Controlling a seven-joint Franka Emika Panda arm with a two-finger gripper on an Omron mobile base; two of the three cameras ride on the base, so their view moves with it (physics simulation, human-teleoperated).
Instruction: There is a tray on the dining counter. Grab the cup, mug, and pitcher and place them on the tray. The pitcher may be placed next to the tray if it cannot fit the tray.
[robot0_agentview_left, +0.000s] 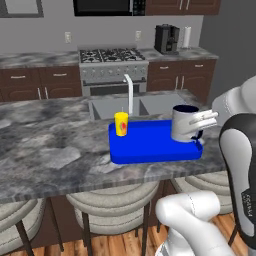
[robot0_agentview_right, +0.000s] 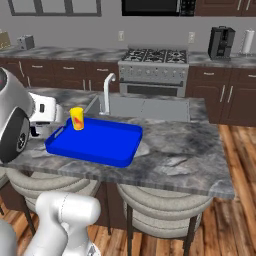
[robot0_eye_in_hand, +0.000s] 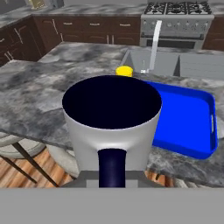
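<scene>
Left base view gives me the clearest read: the gripper (robot0_agentview_left: 202, 120) has the mug (robot0_agentview_left: 184, 123) in its grasp, the white fingers (robot0_agentview_left: 206, 118) reaching in against the side of the grey body near the handle. I see the mug upright in the air beside the tray, not yet over it, its base clear of the tray (robot0_agentview_left: 150, 145). The cup (robot0_agentview_left: 121, 123) stands upright in the tray's far left corner, well apart from the mug. The tray lies on the dining counter (robot0_agentview_left: 45, 145), close to its near edge, just in front of the sink (robot0_agentview_left: 107, 107) and faucet (robot0_agentview_left: 129, 92).

From the hand view I look straight down into the mug's dark inside (robot0_eye_in_hand: 111, 101), its handle (robot0_eye_in_hand: 112, 166) pointing back at me; the fingertips themselves are hidden there. Stools (robot0_agentview_left: 107, 205) sit tucked under the counter's near edge.
</scene>
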